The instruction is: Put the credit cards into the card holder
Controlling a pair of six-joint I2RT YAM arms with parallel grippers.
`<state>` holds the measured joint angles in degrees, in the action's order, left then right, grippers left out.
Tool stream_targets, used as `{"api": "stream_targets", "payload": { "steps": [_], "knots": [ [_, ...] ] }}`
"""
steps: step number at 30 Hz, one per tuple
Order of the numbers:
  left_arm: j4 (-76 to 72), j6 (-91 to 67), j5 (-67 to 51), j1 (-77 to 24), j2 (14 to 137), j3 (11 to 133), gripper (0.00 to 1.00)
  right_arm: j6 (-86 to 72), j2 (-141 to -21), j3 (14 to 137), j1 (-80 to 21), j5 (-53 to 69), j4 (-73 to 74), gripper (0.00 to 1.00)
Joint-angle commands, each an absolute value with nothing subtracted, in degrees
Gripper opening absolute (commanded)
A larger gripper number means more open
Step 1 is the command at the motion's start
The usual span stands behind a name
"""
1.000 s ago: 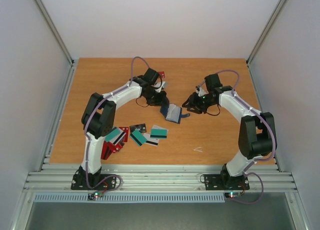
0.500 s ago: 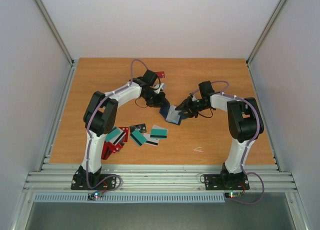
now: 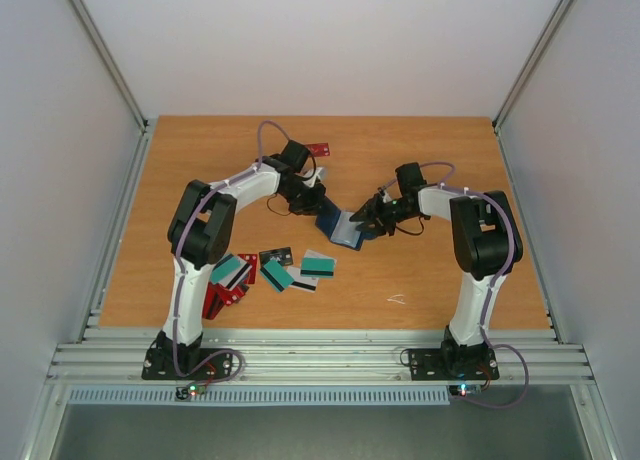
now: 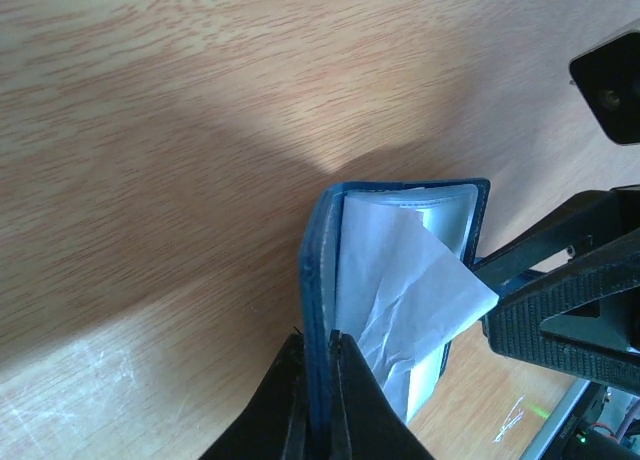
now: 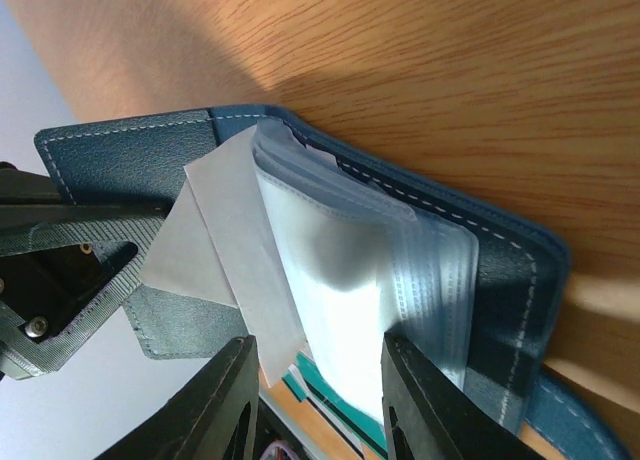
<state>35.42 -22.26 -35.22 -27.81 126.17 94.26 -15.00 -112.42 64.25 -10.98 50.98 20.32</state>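
Several credit cards (image 3: 275, 270) lie left of the card holder (image 3: 342, 228). The left gripper (image 4: 318, 350) pinches its blue cover tight. On the holder's right, the right gripper (image 5: 320, 350) has its fingers apart at the clear pockets. The holder looks held open, so next a card needs fetching.

Top view: bright, even, diffuse light bounces off the pale walls (image 3: 60, 180). The bench (image 3: 200, 160) carries only faint, soft shadows, and small detail is coarse.

Left wrist view: a broad soft shadow crosses the bench beyond the left end effector (image 4: 318, 342), with a bright patch just past the card holder (image 4: 316, 270). Its fingers (image 4: 360, 410) are dark and blurred.

Right wrist view: warm, strong light falls beyond the right end effector (image 5: 318, 345). The card holder's clear pockets between its fingers (image 5: 215, 400) are washed out, and the fingers are black and soft.
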Motion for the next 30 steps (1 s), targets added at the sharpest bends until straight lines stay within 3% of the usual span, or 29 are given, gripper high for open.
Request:
{"api": "stream_targets", "payload": {
  "steps": [1, 30],
  "knots": [
    [35.46, -22.41, -35.53, -27.69, 128.41, 94.68, 0.00, -12.53, -113.73, 65.97, -11.10, 50.54, 21.89, 0.36],
    [39.23, -23.00, -35.24, -27.16, 132.14, 97.90, 0.00, -9.92, -113.37, 67.98, -12.32, 53.13, 22.15, 0.37]
  ]
}}
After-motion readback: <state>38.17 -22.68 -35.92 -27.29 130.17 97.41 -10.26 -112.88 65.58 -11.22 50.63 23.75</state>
